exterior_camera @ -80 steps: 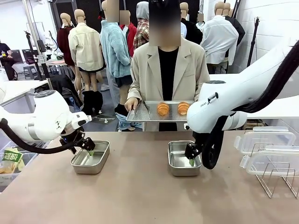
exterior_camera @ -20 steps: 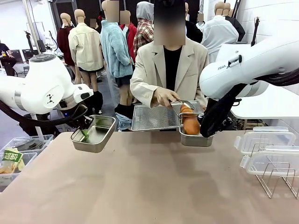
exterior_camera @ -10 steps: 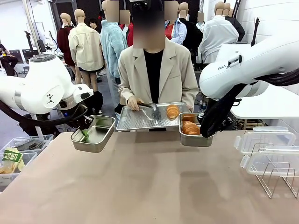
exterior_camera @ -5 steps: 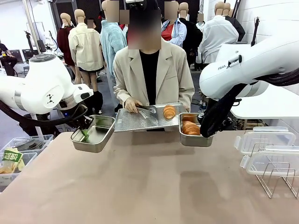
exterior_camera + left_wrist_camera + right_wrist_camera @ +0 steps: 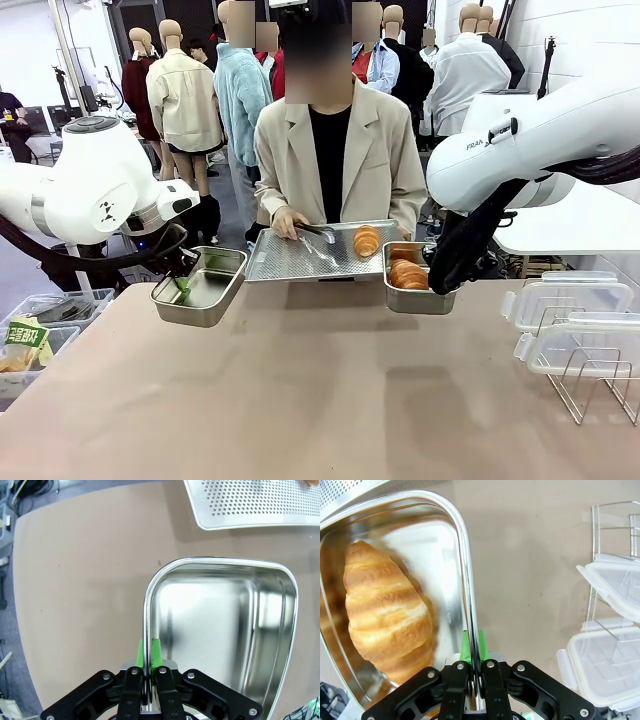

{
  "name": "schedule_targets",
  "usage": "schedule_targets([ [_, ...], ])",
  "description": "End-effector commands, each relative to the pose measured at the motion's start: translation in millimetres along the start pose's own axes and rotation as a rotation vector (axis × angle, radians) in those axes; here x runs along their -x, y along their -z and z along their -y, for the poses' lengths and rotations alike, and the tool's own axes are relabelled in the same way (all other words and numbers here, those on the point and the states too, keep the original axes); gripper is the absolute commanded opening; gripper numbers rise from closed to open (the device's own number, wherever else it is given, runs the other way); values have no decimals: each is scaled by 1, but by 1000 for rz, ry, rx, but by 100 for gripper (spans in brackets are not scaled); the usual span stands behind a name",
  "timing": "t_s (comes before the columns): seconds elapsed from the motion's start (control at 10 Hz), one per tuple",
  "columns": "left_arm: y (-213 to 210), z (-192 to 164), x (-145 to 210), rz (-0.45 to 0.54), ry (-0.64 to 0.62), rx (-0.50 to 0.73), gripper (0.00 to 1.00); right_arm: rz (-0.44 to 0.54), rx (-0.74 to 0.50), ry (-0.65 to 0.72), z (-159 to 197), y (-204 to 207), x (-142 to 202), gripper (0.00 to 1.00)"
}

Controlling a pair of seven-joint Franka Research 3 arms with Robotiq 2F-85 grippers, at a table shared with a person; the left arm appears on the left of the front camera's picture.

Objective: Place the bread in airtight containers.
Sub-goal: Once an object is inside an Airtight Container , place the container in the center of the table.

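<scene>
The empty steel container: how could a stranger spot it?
Start at the robot's white left arm. The left gripper pinches the rim of a small steel pan. The other pan, in the right gripper, holds bread; this one is empty.

**Q:** What sits between the left gripper [image 5: 183,289] and the right gripper [image 5: 436,280]?

**A:** A perforated steel tray [image 5: 290,262], tongs [image 5: 318,232] over it, with a person in a beige blazer [image 5: 340,160] standing behind.

**Q:** And outward of each?

**A:** Past the right gripper, well apart, a wire rack [image 5: 590,385] stands on the brown table [image 5: 300,400]. Past the left gripper, off the table's edge, is a green packet [image 5: 25,338].
</scene>
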State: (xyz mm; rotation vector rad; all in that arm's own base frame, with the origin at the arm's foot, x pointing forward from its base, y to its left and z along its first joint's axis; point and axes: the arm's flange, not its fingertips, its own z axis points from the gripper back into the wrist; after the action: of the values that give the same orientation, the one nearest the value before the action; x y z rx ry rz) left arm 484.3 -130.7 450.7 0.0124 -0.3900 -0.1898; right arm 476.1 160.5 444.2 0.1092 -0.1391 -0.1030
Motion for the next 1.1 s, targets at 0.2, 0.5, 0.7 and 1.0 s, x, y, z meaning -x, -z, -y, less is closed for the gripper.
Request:
schedule_targets([
  [0.2, -3, -2, 2, 18, 13, -1, 0, 16, -7, -12, 2, -2, 3, 0],
  [0.5, -3, -2, 2, 18, 13, -1, 0, 29, 16, 17, -7, 30, 2, 0],
  [0.7, -3, -2, 2, 18, 13, -1, 0, -17, 0, 4, -7, 67, -2, 0],
  [1.0, -3, -2, 2, 18, 13, -1, 0, -45, 0, -45, -6, 117, 4, 0],
])
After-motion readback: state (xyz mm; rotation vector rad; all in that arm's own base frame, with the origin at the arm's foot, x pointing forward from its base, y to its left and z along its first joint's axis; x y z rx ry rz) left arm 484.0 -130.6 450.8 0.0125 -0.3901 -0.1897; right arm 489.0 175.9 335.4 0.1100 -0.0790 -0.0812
